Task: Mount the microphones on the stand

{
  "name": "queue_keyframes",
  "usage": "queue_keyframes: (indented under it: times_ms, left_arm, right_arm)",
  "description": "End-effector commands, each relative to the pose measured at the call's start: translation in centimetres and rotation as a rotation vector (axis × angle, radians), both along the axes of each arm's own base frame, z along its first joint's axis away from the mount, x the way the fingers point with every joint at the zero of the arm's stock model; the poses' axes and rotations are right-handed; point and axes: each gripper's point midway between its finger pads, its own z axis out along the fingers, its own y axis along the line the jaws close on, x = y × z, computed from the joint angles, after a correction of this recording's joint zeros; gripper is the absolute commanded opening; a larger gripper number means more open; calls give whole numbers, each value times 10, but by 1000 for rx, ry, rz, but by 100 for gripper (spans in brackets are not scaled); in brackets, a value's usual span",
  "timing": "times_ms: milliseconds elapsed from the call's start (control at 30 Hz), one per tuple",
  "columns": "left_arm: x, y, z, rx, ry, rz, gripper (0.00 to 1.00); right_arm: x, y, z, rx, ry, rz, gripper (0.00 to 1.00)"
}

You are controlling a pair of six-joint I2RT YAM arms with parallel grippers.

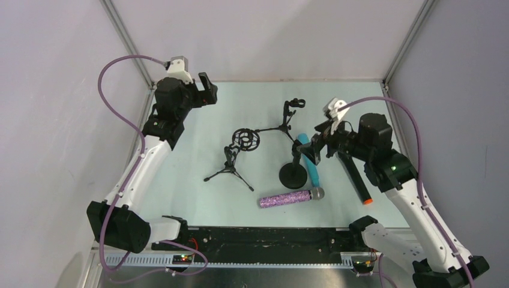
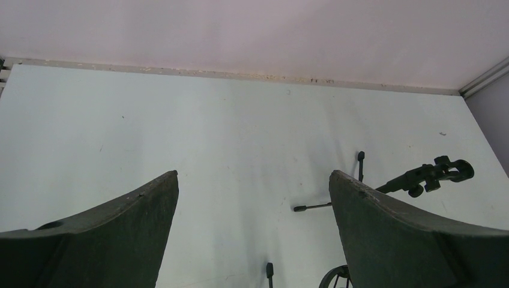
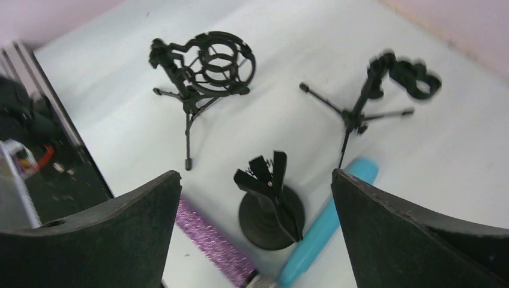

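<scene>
Nothing is attached yet, so you have the whole job ahead of you. On the counter three stands sit bare. One is a tripod with a ring-shaped shock mount, left of centre. Behind it and to the right is a second tripod with a clip. In front of that is a round-base stand, its clamp empty.

All three microphones lie flat on the counter, on the right side:
- The black microphone with the orange end lies farthest right, partly under your right arm.
- The light blue microphone lies just beside the round base.
- The glittery purple microphone lies nearest the arm bases, its silver head pointing right.

Your right fingers are spread wide with nothing between them. They hover above the round-base stand and the light blue microphone, which looks like the likeliest first pick. Your left fingers are released too, empty, up at the far left corner, well apart from everything.

That leaves three pickups and three placements.
</scene>
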Motion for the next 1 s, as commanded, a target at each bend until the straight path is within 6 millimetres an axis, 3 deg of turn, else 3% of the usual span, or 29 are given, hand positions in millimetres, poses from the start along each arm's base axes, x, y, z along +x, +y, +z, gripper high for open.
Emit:
queue_keyframes:
  times_ms: [0,333,567,733,967]
  left_arm:
    - [-2,-6,16,-27,-48,-23,98]
    - [1,-10,12,-34,-37,-40,98]
    - [2,-11,12,-36,-37,-41,98]
    - [2,-11,11,-34,-33,-41,98]
    - [2,-13,10,-35,-30,-53,98]
  right_arm:
    - [-1,12,15,-186,-336,143,99]
    - [3,14,-37,-333,-258,279,99]
    - [-6,4,-49,-294,-196,369,86]
    - [-13,8,-62,-287,-159,446,72]
    - [-3,17,-82,-334,-118,458,62]
